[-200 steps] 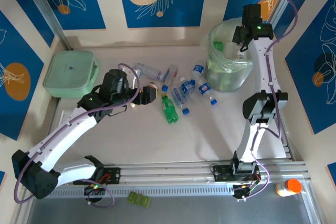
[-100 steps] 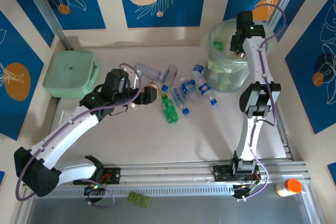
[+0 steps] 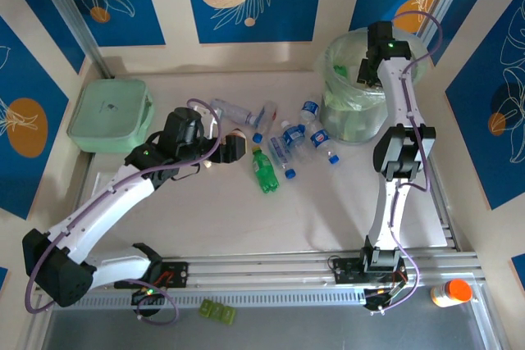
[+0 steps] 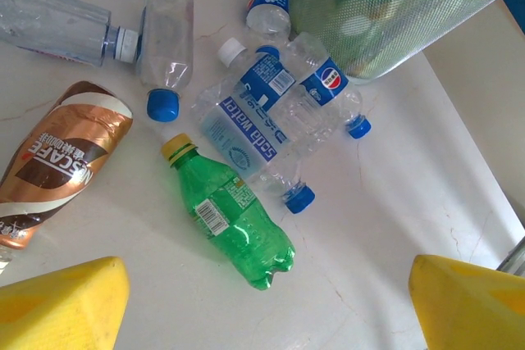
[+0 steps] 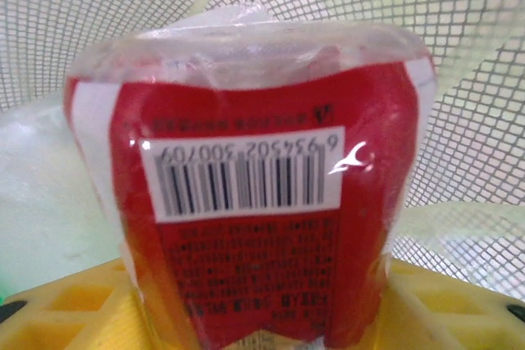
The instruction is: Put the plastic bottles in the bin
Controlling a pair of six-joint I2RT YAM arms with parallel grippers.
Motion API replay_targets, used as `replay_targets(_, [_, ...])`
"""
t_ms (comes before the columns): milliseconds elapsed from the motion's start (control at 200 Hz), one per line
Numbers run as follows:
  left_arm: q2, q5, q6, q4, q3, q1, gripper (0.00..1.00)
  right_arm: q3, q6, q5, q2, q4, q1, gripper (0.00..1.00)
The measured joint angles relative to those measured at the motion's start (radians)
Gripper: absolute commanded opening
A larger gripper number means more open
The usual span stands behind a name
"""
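The job is partly done. In the top view, the right claw (image 3: 371,67) hangs over the large round translucent bin with a pale green bag liner (image 3: 354,125) at the upper right of the frame. Its wrist view shows a crumpled red-labelled plastic bottle (image 5: 246,202) between the yellow fingers (image 5: 74,309), with the bin's mesh wall behind. I cannot tell whether the bottle is pinched or loose. Something green lies inside the liner (too small to name).

About eight bottles lie centre frame on the pale counter (image 3: 246,227). Among them are a green plastic bottle with a yellow cap (image 4: 234,219), clear bottles with blue labels (image 4: 250,133) and a brown coffee bottle (image 4: 61,161). The left claw (image 4: 267,305) hovers above them, spread wide and empty. I judge that most of the work remains.
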Motion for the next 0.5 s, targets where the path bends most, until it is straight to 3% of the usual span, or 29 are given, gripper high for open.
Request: replay_targets(500, [0.0,-0.019,0.002,0.0,0.0,0.0,0.89,0.019,0.013,0.004,-0.038,-0.043,0.019,0.85])
